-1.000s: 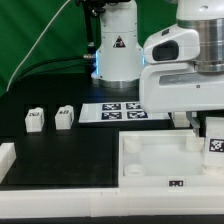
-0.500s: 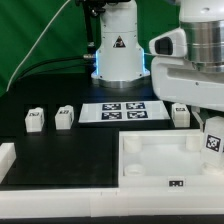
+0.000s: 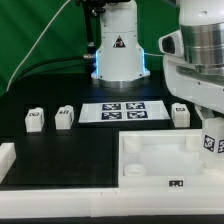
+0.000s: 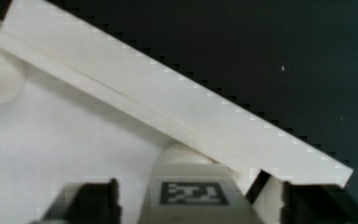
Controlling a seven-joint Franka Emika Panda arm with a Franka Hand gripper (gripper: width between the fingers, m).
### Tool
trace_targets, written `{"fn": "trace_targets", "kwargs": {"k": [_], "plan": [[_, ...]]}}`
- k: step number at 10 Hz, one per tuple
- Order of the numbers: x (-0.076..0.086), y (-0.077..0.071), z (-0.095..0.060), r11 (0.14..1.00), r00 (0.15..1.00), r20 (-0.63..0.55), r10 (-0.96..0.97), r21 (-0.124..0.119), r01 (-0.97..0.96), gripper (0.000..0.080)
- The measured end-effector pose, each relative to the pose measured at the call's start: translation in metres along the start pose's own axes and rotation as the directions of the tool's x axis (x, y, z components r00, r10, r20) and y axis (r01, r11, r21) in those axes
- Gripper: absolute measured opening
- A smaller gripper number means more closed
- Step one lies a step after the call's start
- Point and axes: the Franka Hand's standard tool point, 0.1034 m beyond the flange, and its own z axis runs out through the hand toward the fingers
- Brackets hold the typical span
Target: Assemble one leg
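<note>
My gripper [image 4: 194,204] is opening around a leg [image 4: 195,190], a small white block whose black-and-white tag faces the wrist camera. The dark fingers [image 4: 92,201] stand on either side of it. In the exterior view the leg [image 3: 209,144] stands under the gripper [image 3: 212,136] at the far right, in the right front corner of the large white tray-like part [image 3: 150,170]. That part's raised rim [image 4: 176,90] runs slantwise across the wrist view. Three more legs stand on the black table: two at the exterior view's left [image 3: 34,120] [image 3: 64,117] and one at the right [image 3: 181,114].
The marker board [image 3: 122,110] lies flat behind the tray-like part. The robot's base [image 3: 117,50] stands at the back. A white ledge [image 3: 8,160] runs along the left front edge, and a green curtain hangs behind.
The arm's bulk has swung toward the exterior view's right, uncovering the leg standing at the right. The leg has stayed at the same height and stays between the jaws.
</note>
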Motion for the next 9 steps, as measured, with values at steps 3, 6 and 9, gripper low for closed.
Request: {"fn": "trace_targets", "kwargs": {"k": [3,6,9], "plan": [[0.0004,0.0007,-0.0001,0.982,0.982,-0.002,-0.188,-0.009,0.188,0.0622],[0.0046,0.0021,-0.003,0.787,0.788,0.011,-0.616,-0.049,0.615,0.0648],[0.0068,0.003,-0.0027,0.507,0.51,0.024,-0.86,-0.078,0.859,0.0649]]}}
